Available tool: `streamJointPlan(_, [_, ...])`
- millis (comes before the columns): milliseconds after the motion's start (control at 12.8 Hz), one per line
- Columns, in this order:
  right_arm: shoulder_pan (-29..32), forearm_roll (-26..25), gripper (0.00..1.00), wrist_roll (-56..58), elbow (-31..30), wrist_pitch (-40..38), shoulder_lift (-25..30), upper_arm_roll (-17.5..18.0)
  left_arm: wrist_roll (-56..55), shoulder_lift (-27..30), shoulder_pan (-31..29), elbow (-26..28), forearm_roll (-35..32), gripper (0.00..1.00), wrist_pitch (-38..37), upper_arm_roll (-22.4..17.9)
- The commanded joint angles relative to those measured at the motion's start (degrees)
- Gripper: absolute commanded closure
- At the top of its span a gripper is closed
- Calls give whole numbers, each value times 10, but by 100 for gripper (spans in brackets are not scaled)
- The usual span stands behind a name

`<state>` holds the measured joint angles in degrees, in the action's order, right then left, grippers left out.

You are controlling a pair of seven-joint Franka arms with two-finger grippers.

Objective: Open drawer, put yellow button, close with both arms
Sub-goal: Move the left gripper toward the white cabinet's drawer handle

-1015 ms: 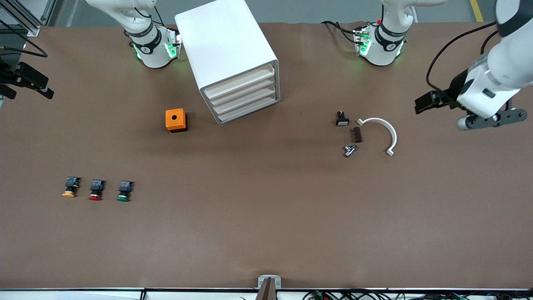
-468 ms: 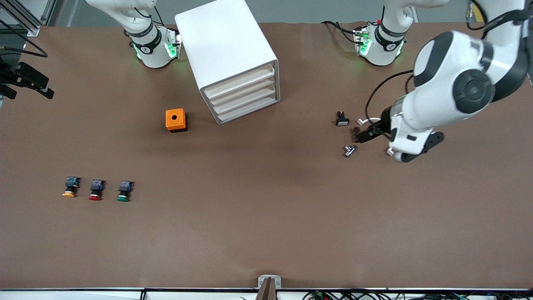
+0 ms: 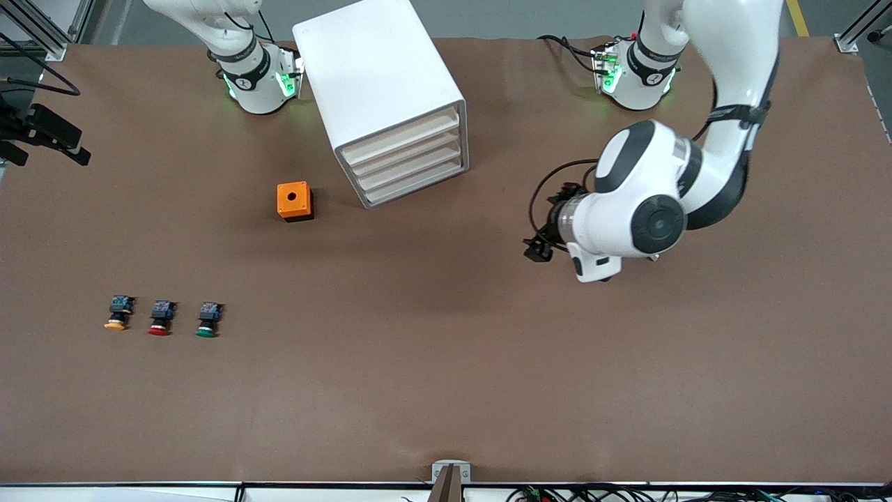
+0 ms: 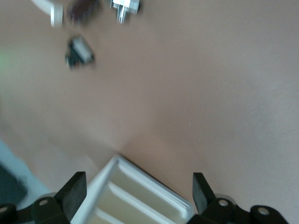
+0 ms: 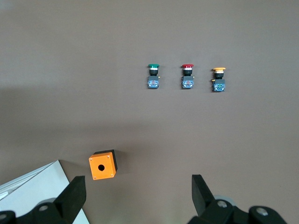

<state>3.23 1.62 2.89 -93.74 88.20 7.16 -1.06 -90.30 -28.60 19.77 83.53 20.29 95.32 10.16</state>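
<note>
The white cabinet (image 3: 380, 84) stands near the robots' bases with all drawers shut; the drawer (image 3: 403, 130) is the uppermost one. The yellow button (image 3: 117, 314) lies toward the right arm's end of the table, the outermost in a row with a red button (image 3: 160, 319) and a green button (image 3: 207, 321); it also shows in the right wrist view (image 5: 218, 78). My left gripper (image 3: 540, 247) hangs open over bare table beside the cabinet's left-arm side, and its view (image 4: 138, 182) shows a cabinet corner (image 4: 154, 196). My right gripper (image 5: 138, 184) is open, high above the table.
An orange cube with a hole (image 3: 294, 201) sits beside the cabinet, toward the right arm's end. Small parts lie under the left arm: a black piece (image 4: 79, 51), a metal fitting (image 4: 126, 5) and a brown piece (image 4: 83, 9).
The left arm has swung in from its end of the table, over the small parts, toward the cabinet. The right arm and all objects have not moved.
</note>
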Motion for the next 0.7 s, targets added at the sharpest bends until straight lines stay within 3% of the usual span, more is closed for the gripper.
streamJointPlan(0, [1, 8, 0, -6, -12, 0, 15, 2, -129, -22, 21, -25, 59, 0, -10, -3])
streamJointPlan(234, [2, 8, 0, -6, -8, 0, 12, 1, -247, -31, 46, -25, 99, 0, -10, -3])
streamJointPlan(625, [5, 8, 0, -6, 8, 1, 3, -2, -360, -82, 69, -26, 270, 0, -9, -3])
